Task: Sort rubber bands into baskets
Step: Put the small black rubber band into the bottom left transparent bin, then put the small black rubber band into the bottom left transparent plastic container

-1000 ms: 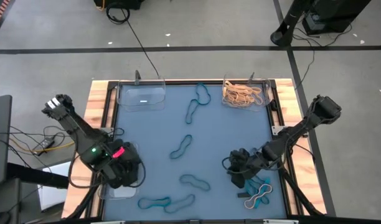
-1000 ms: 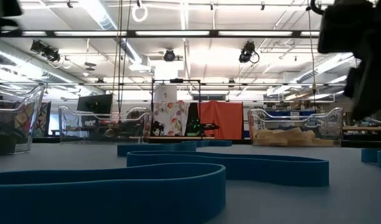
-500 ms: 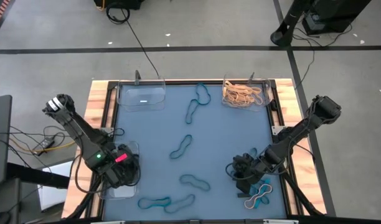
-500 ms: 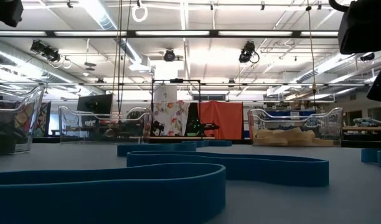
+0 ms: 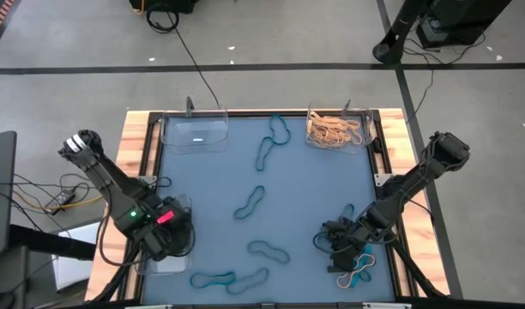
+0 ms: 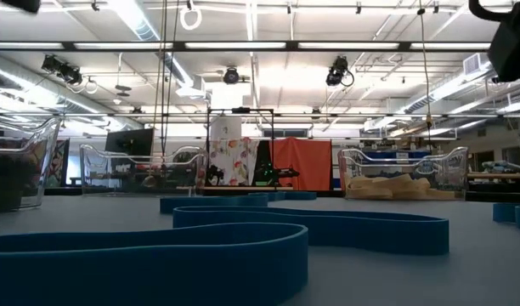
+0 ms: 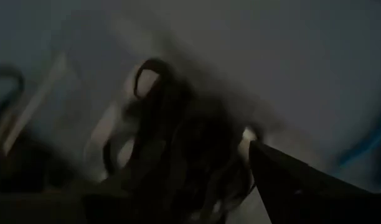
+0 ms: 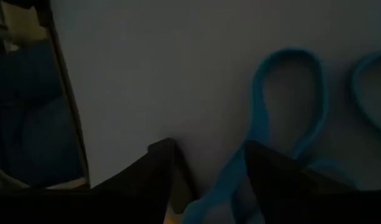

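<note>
Nearest you, the left gripper (image 5: 164, 243) hangs over the clear basket (image 5: 182, 206) at the table's near-left corner. Its wrist view shows a heap of black bands (image 7: 178, 155) right under it, and its fingers stand part open. The right gripper (image 5: 341, 251) is low over the near-right corner, jaws apart around a blue band (image 8: 284, 118) lying flat, not yet gripped; a tan band (image 5: 355, 275) lies in that same small cluster.

By my reading you are partway through. The far-right basket (image 5: 369, 130) already holds a pile of tan bands (image 5: 334, 130), and the far-left basket (image 5: 194, 133) looks empty. Several blue bands remain loose: two along the near edge (image 5: 215, 279), one beside them (image 5: 268, 251), one mid-table (image 5: 249, 203) and one at the far side (image 5: 271, 142).

The table top is a plain blue mat (image 5: 314, 189) in a wooden frame (image 5: 135, 142). Beyond it is grey floor with black cables (image 5: 181, 39), and the low view shows a large workshop under strip lights.
</note>
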